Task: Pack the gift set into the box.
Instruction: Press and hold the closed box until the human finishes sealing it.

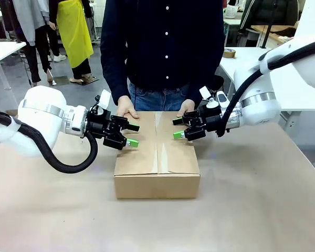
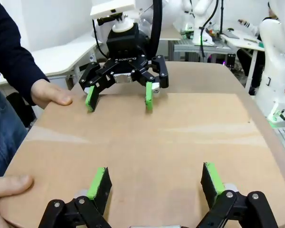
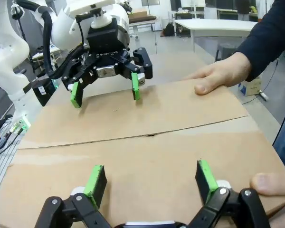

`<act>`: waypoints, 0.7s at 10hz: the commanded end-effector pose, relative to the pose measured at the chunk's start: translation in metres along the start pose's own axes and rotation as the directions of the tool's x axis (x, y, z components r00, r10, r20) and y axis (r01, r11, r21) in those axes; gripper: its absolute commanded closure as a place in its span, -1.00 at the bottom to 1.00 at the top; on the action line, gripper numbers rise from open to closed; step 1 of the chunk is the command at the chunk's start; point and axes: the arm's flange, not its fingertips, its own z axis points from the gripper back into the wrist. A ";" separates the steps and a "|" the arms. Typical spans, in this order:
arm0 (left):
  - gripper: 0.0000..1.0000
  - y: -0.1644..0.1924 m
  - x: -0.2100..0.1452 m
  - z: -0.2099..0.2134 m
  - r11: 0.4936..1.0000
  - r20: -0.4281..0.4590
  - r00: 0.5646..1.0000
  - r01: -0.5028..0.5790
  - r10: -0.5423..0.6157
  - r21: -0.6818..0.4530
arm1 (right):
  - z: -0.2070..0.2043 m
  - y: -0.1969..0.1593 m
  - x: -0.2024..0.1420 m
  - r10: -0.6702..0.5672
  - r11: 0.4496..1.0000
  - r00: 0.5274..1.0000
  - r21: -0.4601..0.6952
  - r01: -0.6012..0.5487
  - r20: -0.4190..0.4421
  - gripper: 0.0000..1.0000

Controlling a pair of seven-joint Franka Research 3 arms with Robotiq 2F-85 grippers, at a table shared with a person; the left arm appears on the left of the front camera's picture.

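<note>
The table [image 1: 252,210], covered in brown, lies bare at its near edge. At its middle stands the box [image 1: 157,168], short side toward the camera. Its top flaps are folded down flat, meeting in a seam [image 1: 157,142] that runs from 6 o'clock to 12 o'clock across the lid.

Past the box's near wall, at about 10 o'clock from the lid's middle, the left gripper [image 1: 133,134] reaches in from the 9 o'clock side. It lies level over the left flap, its green-padded fingers spread wide with nothing between them. Facing it at about 2 o'clock, the right gripper [image 1: 177,128] comes in from the 3 o'clock side, also spread wide and empty, low over the right flap. The two point at each other across the seam, well apart. In the wrist views each gripper's pads sit close above the cardboard; whether they touch it cannot be told.

Farther off, at the lid's far edge, one hand [image 1: 127,108] of the person rests on the cardboard at 11 o'clock and the other hand [image 1: 186,108] at 1 o'clock, each just beyond a gripper. The person [image 1: 163,47], in a dark buttoned shirt and jeans, stands right behind the box at 12 o'clock.
</note>
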 end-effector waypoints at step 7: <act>-1.00 0.000 -0.011 0.000 1.000 -0.031 0.999 0.013 -0.014 -0.018 | -0.002 0.006 -0.002 0.025 0.992 0.999 0.122 -0.021 -0.032 -1.00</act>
